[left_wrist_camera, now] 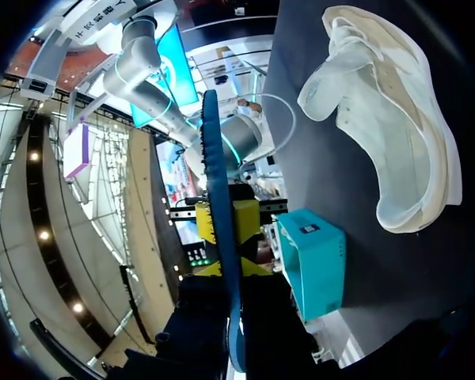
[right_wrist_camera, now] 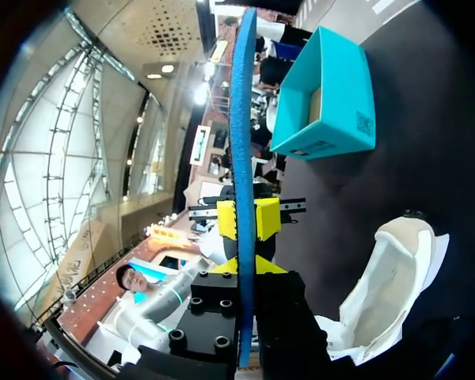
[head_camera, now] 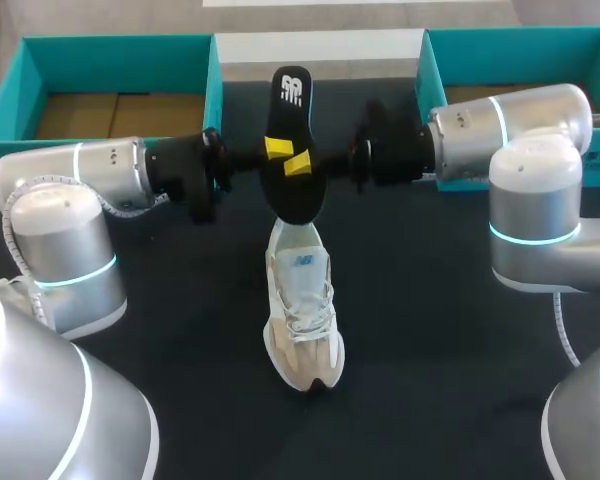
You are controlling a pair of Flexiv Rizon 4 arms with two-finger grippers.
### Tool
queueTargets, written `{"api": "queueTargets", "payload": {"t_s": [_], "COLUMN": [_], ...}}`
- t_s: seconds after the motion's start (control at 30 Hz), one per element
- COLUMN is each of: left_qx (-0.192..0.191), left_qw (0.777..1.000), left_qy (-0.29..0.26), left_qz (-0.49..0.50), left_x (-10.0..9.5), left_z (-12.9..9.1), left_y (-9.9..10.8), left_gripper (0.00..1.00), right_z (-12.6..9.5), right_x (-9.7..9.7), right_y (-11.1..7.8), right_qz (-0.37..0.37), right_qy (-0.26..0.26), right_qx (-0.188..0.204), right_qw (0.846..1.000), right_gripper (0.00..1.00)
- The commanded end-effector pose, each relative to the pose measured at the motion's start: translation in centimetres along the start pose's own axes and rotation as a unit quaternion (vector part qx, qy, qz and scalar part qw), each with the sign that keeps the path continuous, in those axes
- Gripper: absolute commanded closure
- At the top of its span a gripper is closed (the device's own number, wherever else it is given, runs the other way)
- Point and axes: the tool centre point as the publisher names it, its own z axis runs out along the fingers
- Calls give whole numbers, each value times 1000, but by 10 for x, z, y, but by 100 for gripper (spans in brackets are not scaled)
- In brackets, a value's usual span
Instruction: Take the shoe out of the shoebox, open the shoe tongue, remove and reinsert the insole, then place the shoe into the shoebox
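A black insole [head_camera: 290,120] with a blue underside hangs in the air above the table's middle, and both grippers are shut on it. My left gripper [head_camera: 278,147] pinches its left edge and my right gripper [head_camera: 298,163] its right edge. In the left wrist view the insole [left_wrist_camera: 214,158] runs edge-on between my fingers [left_wrist_camera: 222,271]. The right wrist view shows the same insole [right_wrist_camera: 241,95] edge-on in that gripper [right_wrist_camera: 245,265]. The white and beige shoe [head_camera: 302,310] [left_wrist_camera: 388,119] [right_wrist_camera: 388,277] lies on the black table below, toe toward the front, also seen beside each gripper.
A teal open box [head_camera: 120,60] stands at the back left and a second teal box [head_camera: 520,50] at the back right, behind my right arm. Each wrist view shows the box on the far side [left_wrist_camera: 313,261] [right_wrist_camera: 324,95]. Black table surface surrounds the shoe.
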Motion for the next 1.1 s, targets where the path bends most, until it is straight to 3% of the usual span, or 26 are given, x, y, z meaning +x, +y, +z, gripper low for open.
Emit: {"api": "queueTargets", "payload": {"t_s": [0.03, 0.07, 0.33, 0.57, 0.7, 1.1], "left_qx": [-7, -7, -29, -65, -65, -65], "left_qw": [1000, 1000, 996, 971, 971, 971], "left_qy": [6, 4, 45, 85, 85, 85], "left_qz": [-3, -5, -71, -212, -212, -212], "left_x": [0, -1, -11, -4, -4, -4], "left_z": [1, 0, -25, -54, -54, -54], "left_y": [-2, -1, 2, -2, -2, -2], "left_gripper": [12, 0, 0, 0, 0, 0], "right_z": [4, 4, 4, -1, 0, 0], "right_x": [-1, -1, -2, -1, 2, 0], "right_y": [2, 2, 4, 7, 10, 10], "right_qz": [-9, -13, -46, -114, -182, -181], "right_qy": [1, 2, -8, -15, -14, -19], "right_qx": [1, 2, -11, -30, -35, -40], "right_qw": [1000, 1000, 999, 993, 983, 982], "right_gripper": [100, 100, 100, 100, 100, 100]}}
